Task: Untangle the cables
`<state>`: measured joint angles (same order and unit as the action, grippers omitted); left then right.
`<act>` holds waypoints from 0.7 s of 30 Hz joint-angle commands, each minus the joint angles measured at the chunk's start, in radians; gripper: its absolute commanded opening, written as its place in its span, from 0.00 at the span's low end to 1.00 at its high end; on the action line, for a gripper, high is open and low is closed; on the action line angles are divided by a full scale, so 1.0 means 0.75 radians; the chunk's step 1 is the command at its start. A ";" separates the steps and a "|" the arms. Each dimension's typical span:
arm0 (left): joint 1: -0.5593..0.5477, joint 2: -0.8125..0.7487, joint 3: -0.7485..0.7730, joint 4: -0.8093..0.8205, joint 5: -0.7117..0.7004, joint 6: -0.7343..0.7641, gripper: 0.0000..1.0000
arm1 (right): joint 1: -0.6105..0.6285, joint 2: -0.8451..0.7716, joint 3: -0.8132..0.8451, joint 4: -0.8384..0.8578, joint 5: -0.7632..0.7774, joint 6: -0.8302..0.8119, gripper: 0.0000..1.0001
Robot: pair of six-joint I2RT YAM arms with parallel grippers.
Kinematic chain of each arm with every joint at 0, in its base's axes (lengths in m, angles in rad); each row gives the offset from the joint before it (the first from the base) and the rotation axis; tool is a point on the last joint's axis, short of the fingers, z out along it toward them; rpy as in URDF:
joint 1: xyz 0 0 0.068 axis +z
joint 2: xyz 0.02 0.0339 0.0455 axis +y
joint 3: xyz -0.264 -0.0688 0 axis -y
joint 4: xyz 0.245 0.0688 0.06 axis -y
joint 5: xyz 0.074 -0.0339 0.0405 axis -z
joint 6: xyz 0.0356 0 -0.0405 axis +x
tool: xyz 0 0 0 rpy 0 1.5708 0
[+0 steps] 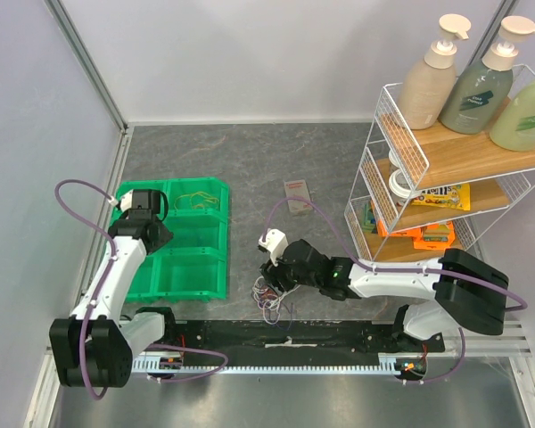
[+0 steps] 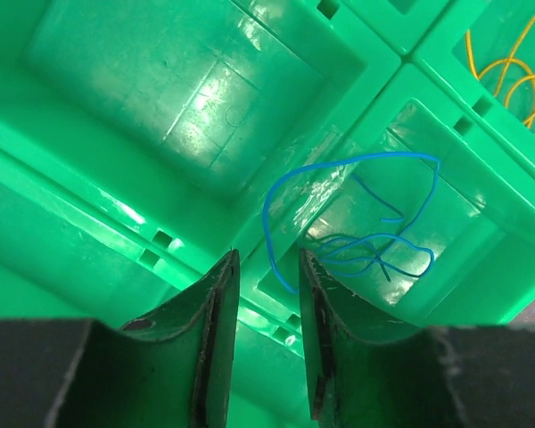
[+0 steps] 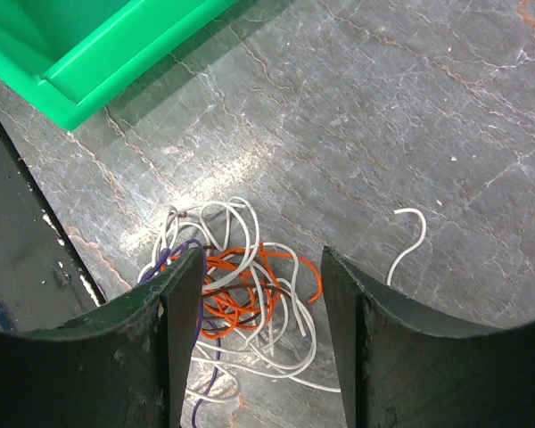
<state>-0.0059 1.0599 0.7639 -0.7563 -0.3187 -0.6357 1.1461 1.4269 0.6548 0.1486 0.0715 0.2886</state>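
Observation:
A tangle of white, orange, purple and dark cables (image 3: 250, 290) lies on the grey table, also seen in the top view (image 1: 272, 301). My right gripper (image 3: 260, 260) is open and hangs just above it, its jaws either side of the tangle, holding nothing (image 1: 269, 275). A blue cable (image 2: 366, 234) lies in one compartment of the green tray (image 2: 160, 98), one end curling up between my left gripper's (image 2: 267, 267) open jaws. A yellow cable (image 2: 513, 76) lies in the neighbouring compartment (image 1: 196, 198). My left gripper (image 1: 152, 225) is over the tray's far left.
The green tray (image 1: 205, 272) sits left of the tangle; its corner (image 3: 89, 62) is close to the right gripper. A black rail (image 1: 285, 334) runs along the near edge. A small box (image 1: 297, 194) lies behind. A wire shelf (image 1: 383, 196) with bottles stands at right.

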 commanded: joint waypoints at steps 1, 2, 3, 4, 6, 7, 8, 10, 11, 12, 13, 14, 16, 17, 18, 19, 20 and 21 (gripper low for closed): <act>0.006 0.041 0.010 0.059 -0.054 -0.030 0.32 | 0.002 -0.058 -0.020 0.019 0.044 0.010 0.63; 0.006 0.041 0.006 0.069 -0.041 -0.026 0.27 | 0.002 -0.062 -0.020 0.015 0.048 0.008 0.63; 0.006 0.045 0.002 0.076 -0.033 -0.026 0.24 | 0.002 -0.066 -0.020 0.013 0.050 0.008 0.63; 0.006 0.047 0.000 0.080 -0.025 -0.024 0.21 | 0.004 -0.066 -0.020 0.011 0.056 0.008 0.63; 0.006 0.045 0.000 0.088 -0.013 -0.007 0.11 | 0.002 -0.066 -0.020 0.011 0.062 0.008 0.63; 0.006 0.045 0.006 0.088 -0.009 0.007 0.05 | 0.002 -0.068 -0.020 0.008 0.066 0.008 0.63; 0.006 0.039 0.016 0.088 0.004 0.031 0.02 | 0.002 -0.066 -0.020 0.013 0.070 0.010 0.63; 0.006 0.021 0.037 0.090 0.024 0.072 0.02 | 0.002 -0.064 -0.018 0.017 0.072 0.010 0.63; 0.006 0.006 0.047 0.090 0.026 0.089 0.02 | 0.002 -0.062 -0.016 0.019 0.076 0.012 0.63; 0.006 -0.012 0.053 0.084 0.034 0.097 0.02 | 0.002 -0.058 -0.016 0.019 0.076 0.012 0.63; 0.006 -0.028 0.061 0.080 0.044 0.101 0.02 | 0.004 -0.058 -0.014 0.023 0.078 0.010 0.63; -0.002 -0.053 0.065 0.074 0.061 0.103 0.02 | 0.002 -0.054 -0.014 0.025 0.081 0.010 0.63; -0.033 -0.076 0.068 0.074 0.118 0.103 0.02 | 0.002 -0.054 -0.016 0.025 0.089 0.012 0.63; -0.047 -0.074 0.068 0.082 0.167 0.107 0.02 | 0.002 -0.052 -0.016 0.029 0.093 0.012 0.63; -0.064 -0.065 0.065 0.094 0.216 0.105 0.02 | 0.002 -0.052 -0.016 0.029 0.093 0.014 0.63; -0.076 -0.045 0.063 0.108 0.271 0.105 0.02 | 0.002 -0.054 -0.018 0.031 0.093 0.016 0.63; -0.088 -0.006 0.063 0.123 0.324 0.111 0.02 | 0.002 -0.050 -0.016 0.033 0.093 0.014 0.63; -0.098 0.028 0.067 0.125 0.363 0.105 0.02 | 0.002 -0.052 -0.016 0.033 0.093 0.018 0.63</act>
<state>-0.0490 1.0248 0.7815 -0.7025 -0.2054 -0.5892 1.1461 1.4052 0.6441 0.1455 0.1177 0.2951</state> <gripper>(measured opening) 0.025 0.630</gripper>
